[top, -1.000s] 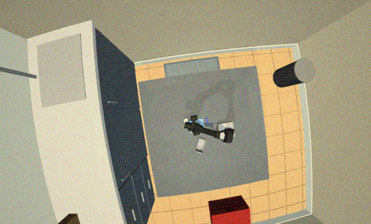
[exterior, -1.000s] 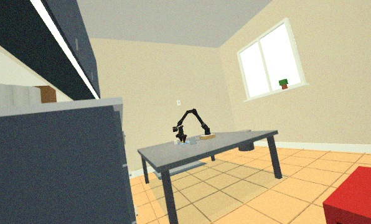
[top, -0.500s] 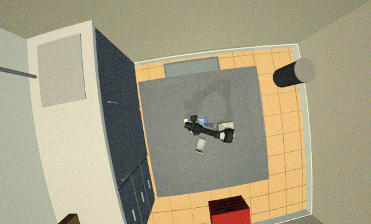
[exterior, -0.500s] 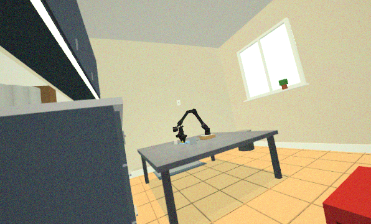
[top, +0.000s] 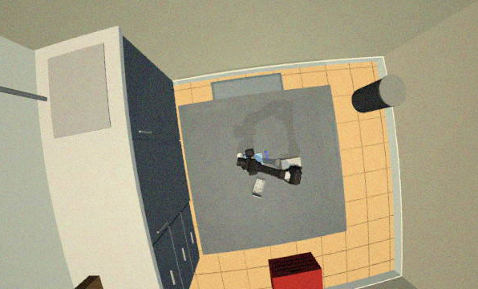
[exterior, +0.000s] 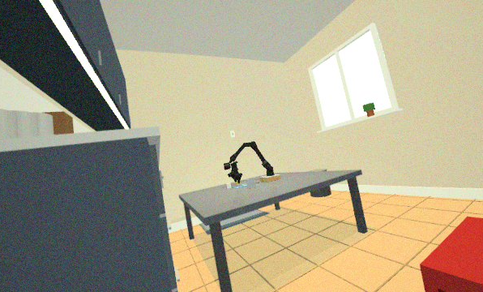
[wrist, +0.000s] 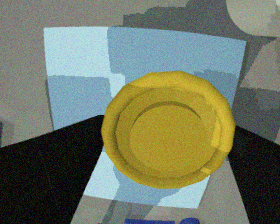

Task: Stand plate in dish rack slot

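Wrist view: your gripper [wrist: 167, 128] [exterior: 237, 182] grips yellow plate [wrist: 168, 137] by opposite edges, above blue cloth [wrist: 78, 52]. Top view: arm [top: 269, 170] hides plate; pale rack-like block [top: 258, 187] shows beside arm.

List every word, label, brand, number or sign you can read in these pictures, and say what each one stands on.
None can be read.
Yellow plate: no lettering in view.
Light blue sheet: patches of lighter and darker blue, no words.
Blue marks at the wrist view's lower edge: cut off, so I cannot tell whether they are writing.
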### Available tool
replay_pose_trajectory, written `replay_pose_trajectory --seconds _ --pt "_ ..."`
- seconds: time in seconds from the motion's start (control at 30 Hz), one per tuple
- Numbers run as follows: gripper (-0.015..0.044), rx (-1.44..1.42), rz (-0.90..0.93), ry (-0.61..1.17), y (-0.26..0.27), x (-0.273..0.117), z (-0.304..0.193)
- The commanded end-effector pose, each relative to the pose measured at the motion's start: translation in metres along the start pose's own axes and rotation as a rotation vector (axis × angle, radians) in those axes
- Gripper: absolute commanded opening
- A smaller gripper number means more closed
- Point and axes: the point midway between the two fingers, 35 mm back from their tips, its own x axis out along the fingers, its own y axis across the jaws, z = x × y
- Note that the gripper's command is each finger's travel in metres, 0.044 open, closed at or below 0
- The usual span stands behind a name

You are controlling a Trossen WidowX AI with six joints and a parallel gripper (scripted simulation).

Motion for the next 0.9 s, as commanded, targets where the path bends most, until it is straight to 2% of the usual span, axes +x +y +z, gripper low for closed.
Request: replay_pose_trajectory --seconds 0.0,0.87 --pt "0.0000 0.005 -0.003 -0.016 -0.002 -0.023 0.006" --pt "0.0000 0.005 -0.003 -0.017 -0.004 -0.131 0.009"
